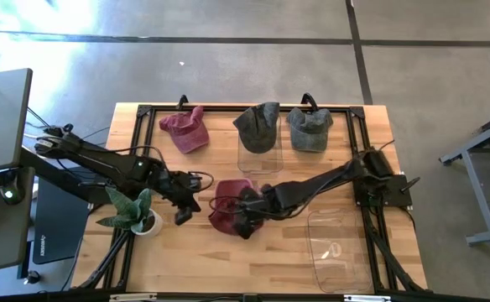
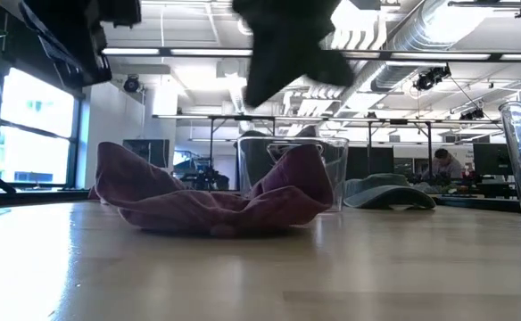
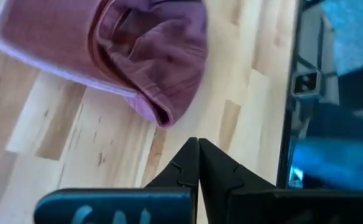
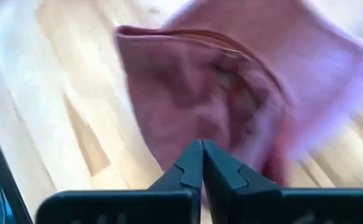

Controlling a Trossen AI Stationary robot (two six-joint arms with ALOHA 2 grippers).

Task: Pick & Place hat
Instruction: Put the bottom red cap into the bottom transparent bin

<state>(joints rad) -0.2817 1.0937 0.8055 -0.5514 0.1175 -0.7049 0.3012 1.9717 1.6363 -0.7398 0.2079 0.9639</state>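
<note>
1. The maroon hat (image 1: 228, 210) lies crumpled on the counter (image 1: 270, 260), near its middle, so the pick looks not yet done.
2. The right hand (image 1: 247, 225) hovers over the hat's near edge, fingers pressed together with nothing between them; the low view shows it clear above the cloth.
3. The left hand (image 1: 183, 214) hangs just beside the hat, toward the plant (image 1: 132, 210), fingers together too and empty.
4. Three other hats rest at the far edge, one of them on a clear stand, I think.
5. A clear bin (image 1: 337, 243) stands empty to the right; it may be the goal, though I can't be sure.
</note>
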